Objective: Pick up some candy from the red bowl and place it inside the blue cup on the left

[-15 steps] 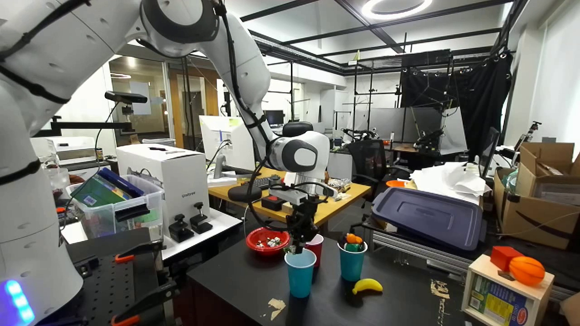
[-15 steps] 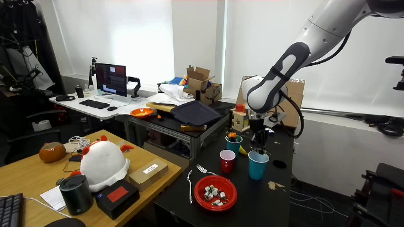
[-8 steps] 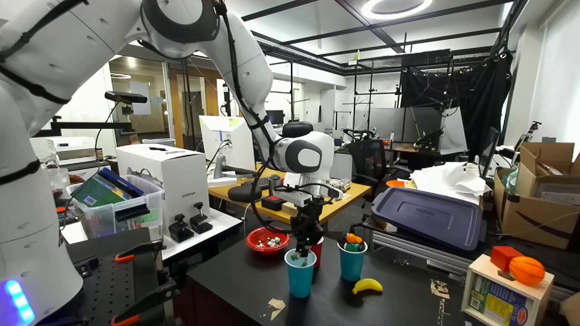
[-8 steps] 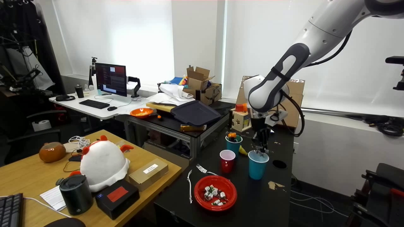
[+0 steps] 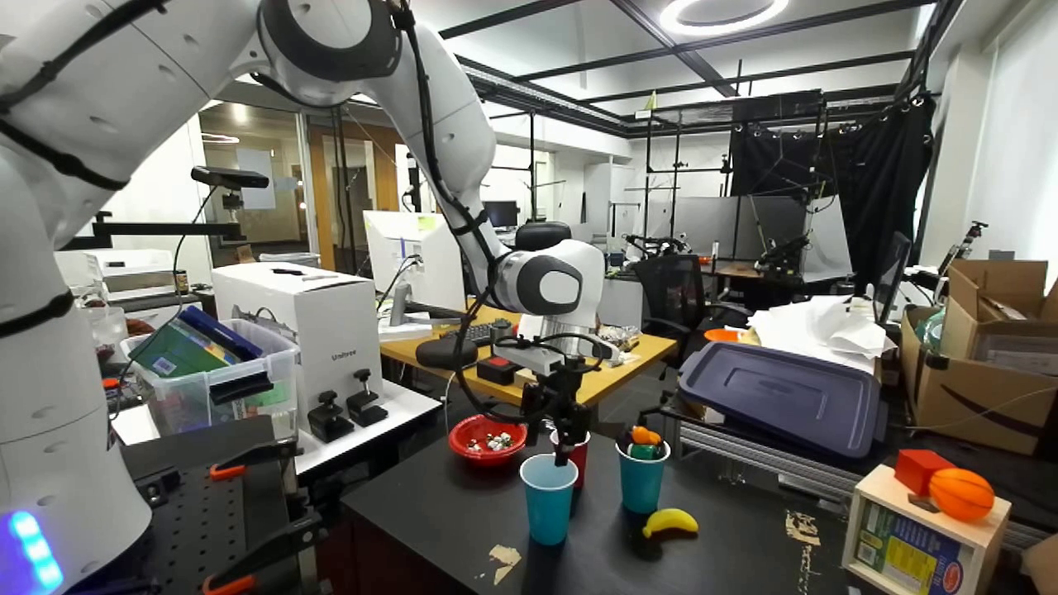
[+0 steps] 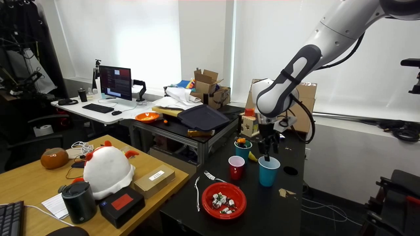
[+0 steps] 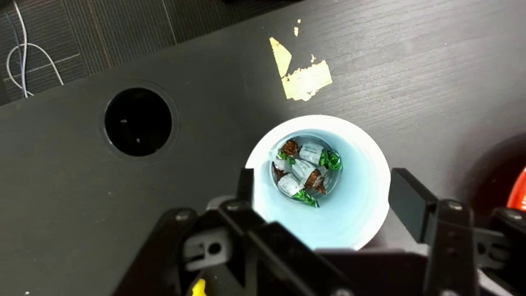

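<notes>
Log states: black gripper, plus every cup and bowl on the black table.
Gripper: open, empty
Tapered light blue plastic cup: upright, wrapped candies inside
Round red plastic bowl: upright, candies inside
Tapered red plastic cup: upright, bottom unseen
Second light blue plastic cup: upright, filled

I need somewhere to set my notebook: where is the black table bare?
The black table has one free patch between the red bowl, blue cup and tan mark; another between the banana and wooden box. It's crowded where the red cup and heaped teal cup neighbour the blue one, open fingers by its rim. A fork lies beside the bowl.
</notes>
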